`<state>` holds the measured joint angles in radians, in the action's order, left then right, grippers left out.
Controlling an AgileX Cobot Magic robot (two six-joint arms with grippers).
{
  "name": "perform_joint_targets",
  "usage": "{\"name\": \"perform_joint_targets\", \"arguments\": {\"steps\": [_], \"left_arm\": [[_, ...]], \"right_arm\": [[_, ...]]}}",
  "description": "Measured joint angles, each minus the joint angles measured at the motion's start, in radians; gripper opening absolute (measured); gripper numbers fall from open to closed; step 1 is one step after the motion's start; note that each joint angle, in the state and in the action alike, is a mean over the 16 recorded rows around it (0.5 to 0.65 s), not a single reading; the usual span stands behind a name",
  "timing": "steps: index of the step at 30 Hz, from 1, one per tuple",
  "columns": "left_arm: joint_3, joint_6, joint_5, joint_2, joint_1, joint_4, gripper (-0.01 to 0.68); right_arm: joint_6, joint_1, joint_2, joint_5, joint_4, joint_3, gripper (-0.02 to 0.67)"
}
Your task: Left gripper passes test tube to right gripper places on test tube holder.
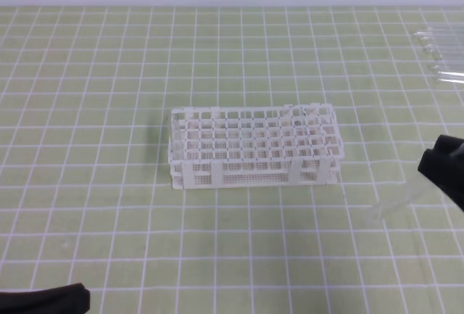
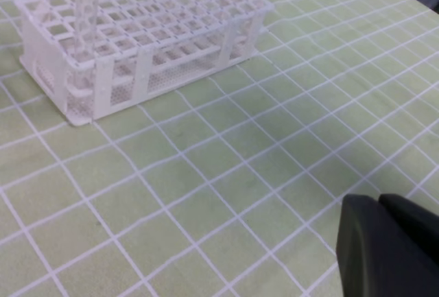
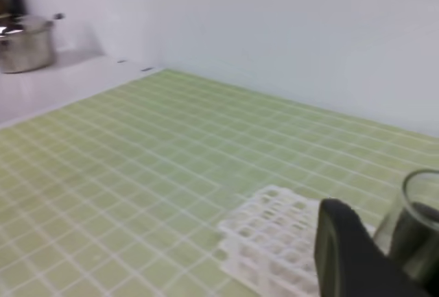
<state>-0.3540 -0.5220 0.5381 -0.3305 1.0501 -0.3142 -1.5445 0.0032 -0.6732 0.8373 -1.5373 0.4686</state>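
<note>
The white test tube holder (image 1: 254, 147) stands mid-table, and shows too in the left wrist view (image 2: 137, 43) and the right wrist view (image 3: 274, 242). My right gripper (image 1: 439, 170) hovers at the right edge, right of the holder and above the mat, shut on the clear test tube (image 1: 395, 201), which slants down-left from it. In the right wrist view the tube's open rimmed mouth (image 3: 420, 201) sits beside a black finger (image 3: 343, 256). My left gripper (image 2: 387, 249) is low at the front left (image 1: 43, 301), shut and empty, well away from the holder.
A bundle of other clear tubes (image 1: 442, 53) lies at the back right. One clear tube (image 2: 88, 9) seems to stand in an end cell of the holder. A steel pot (image 3: 24, 40) sits on a white surface beyond the green grid mat (image 1: 109, 75).
</note>
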Motion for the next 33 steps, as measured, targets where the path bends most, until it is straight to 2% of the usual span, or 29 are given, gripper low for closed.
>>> {"name": "perform_joint_targets", "arguments": {"steps": [6, 11, 16, 22, 26, 29, 33], "left_arm": [[0.000, 0.000, 0.004, 0.003, 0.000, 0.003, -0.002], [0.000, 0.000, 0.004, 0.003, 0.000, 0.003, -0.002], [0.000, 0.000, 0.003, 0.002, 0.000, 0.002, -0.002], [0.000, 0.000, 0.001, 0.002, 0.000, 0.002, -0.002], [0.000, 0.000, 0.003, 0.003, 0.000, 0.003, -0.002], [0.000, 0.000, 0.002, 0.002, 0.000, 0.002, -0.002], [0.000, 0.000, 0.002, 0.002, -0.003, 0.002, -0.002]], "right_arm": [[0.089, 0.007, 0.000, -0.095, 0.124, 0.047, 0.101], [0.248, 0.059, 0.000, -0.223, 0.322, 0.114, 0.101], [0.572, 0.176, -0.013, -0.418, 0.631, 0.177, 0.101], [1.044, 0.380, -0.093, -0.713, 1.085, 0.215, 0.101], [1.308, 0.506, -0.202, -0.898, 1.325, 0.233, 0.101], [1.443, 0.579, -0.310, -1.010, 1.452, 0.258, 0.101], [1.507, 0.642, -0.467, -1.132, 1.528, 0.305, 0.101]]}}
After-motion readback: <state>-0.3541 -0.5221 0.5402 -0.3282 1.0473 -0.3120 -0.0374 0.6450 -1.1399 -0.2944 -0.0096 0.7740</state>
